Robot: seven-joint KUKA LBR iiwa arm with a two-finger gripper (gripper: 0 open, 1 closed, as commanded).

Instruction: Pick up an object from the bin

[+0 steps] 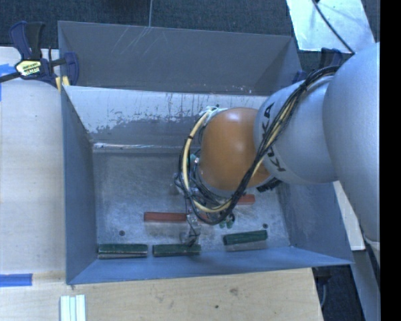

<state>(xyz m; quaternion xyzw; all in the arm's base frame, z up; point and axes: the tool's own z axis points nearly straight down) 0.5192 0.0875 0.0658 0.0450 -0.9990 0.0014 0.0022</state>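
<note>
My gripper reaches down under the arm's wrist to the front middle of the bin floor. It stands just right of a reddish-brown flat bar and just above a dark green bar that lies along the front wall. Whether it touches either bar I cannot tell. Another dark green bar lies to its right, slightly tilted.
A third dark green bar lies at the front left, along the front wall. A short reddish piece shows at the right of the wrist, partly hidden by it. The arm and its orange cover hide the middle right of the floor.
</note>
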